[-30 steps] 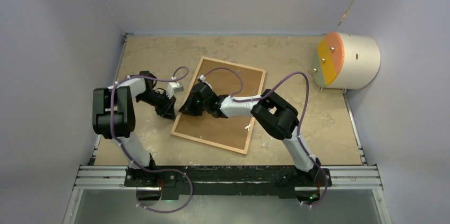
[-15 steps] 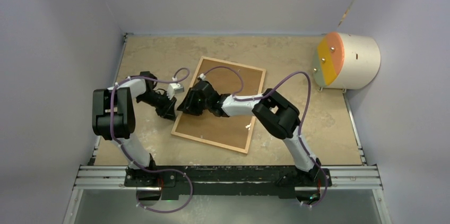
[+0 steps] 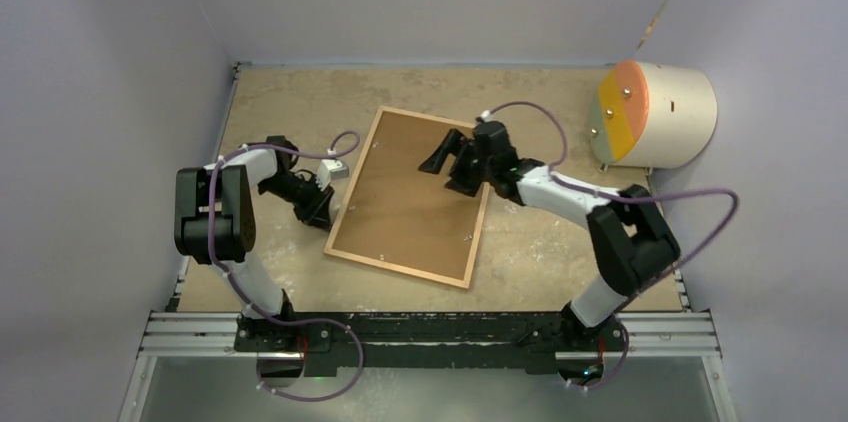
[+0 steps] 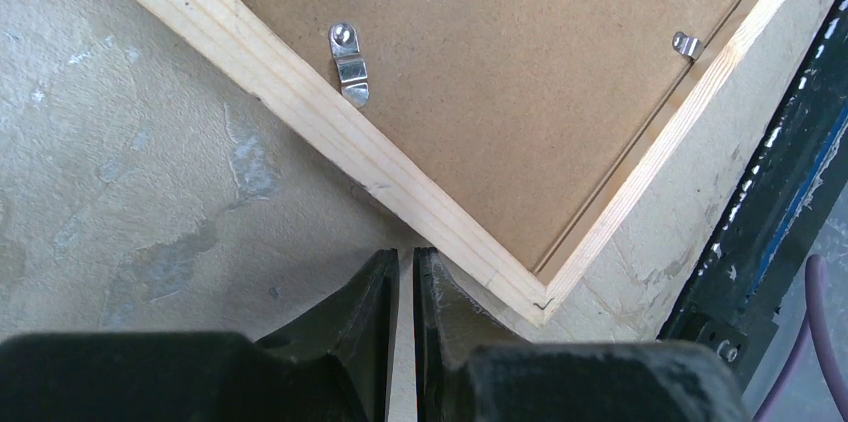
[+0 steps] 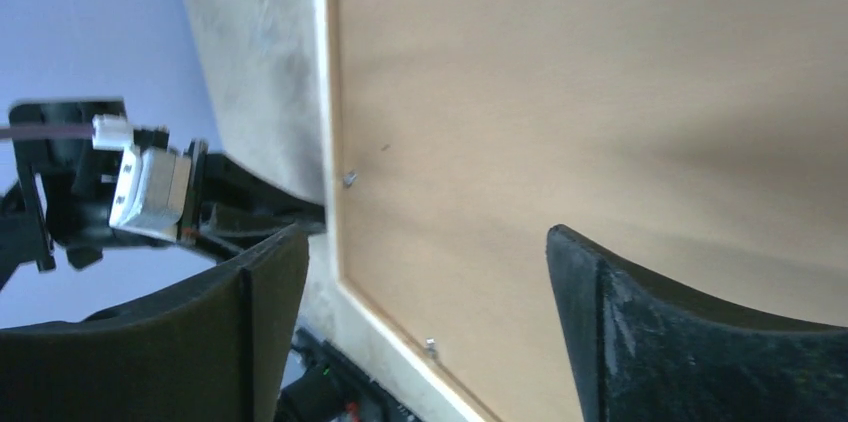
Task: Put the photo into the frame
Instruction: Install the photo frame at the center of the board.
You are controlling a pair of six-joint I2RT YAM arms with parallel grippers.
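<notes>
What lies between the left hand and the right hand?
The left strip of the frame and the brown backing board inside it, as the top view shows.

The top camera looks down from 6 o'clock, far off. Both wrist cameras sit close, sharing the 9 o'clock edge of the frame (image 4: pixel 400 192).

Robot lab test cell: plain lilac walls (image 3: pixel 420 2), worn tabletop (image 3: pixel 560 102), aluminium mounting rail (image 3: pixel 430 333).

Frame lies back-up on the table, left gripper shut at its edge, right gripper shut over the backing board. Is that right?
No: the right gripper is open, its jaws wide apart over the backing board, as the right wrist view shows. The rest holds.
</notes>
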